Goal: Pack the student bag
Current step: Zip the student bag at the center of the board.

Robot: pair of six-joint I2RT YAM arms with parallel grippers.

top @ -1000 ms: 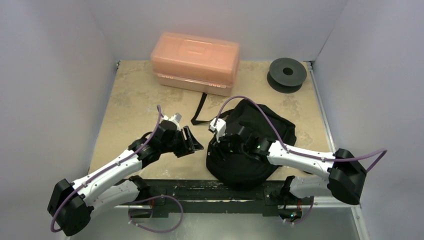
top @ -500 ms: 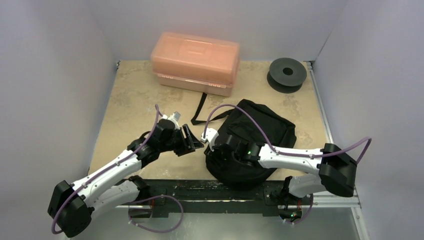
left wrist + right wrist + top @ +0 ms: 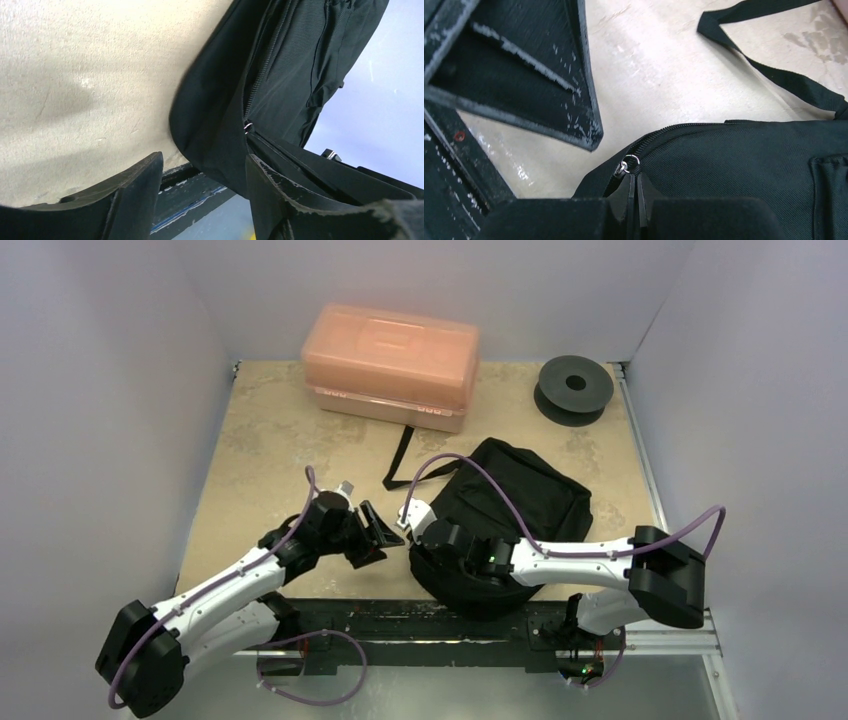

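The student bag [image 3: 530, 495] is a black fabric backpack lying flat at the centre right of the table. Its zip runs along the left edge [image 3: 674, 131], and a strap [image 3: 398, 455] trails toward the back. My right gripper [image 3: 420, 530] reaches across the bag to that left edge. In the right wrist view the right gripper [image 3: 634, 181] is shut, with the metal ring of the zip pull [image 3: 631, 162] right at its tips. My left gripper [image 3: 375, 535] stands open just left of the bag. In the left wrist view the left gripper [image 3: 200, 200] is empty, and the bag's [image 3: 300, 75] near corner lies just beyond its fingers.
A translucent orange-pink plastic box [image 3: 390, 365] stands at the back of the table. A black round spool [image 3: 573, 387] lies at the back right. The dark mounting rail [image 3: 430, 625] runs along the near edge under the bag's front. White walls enclose the table.
My right gripper stayed at the zip's end and shut there. My left gripper shifted slightly nearer and lower, still open.
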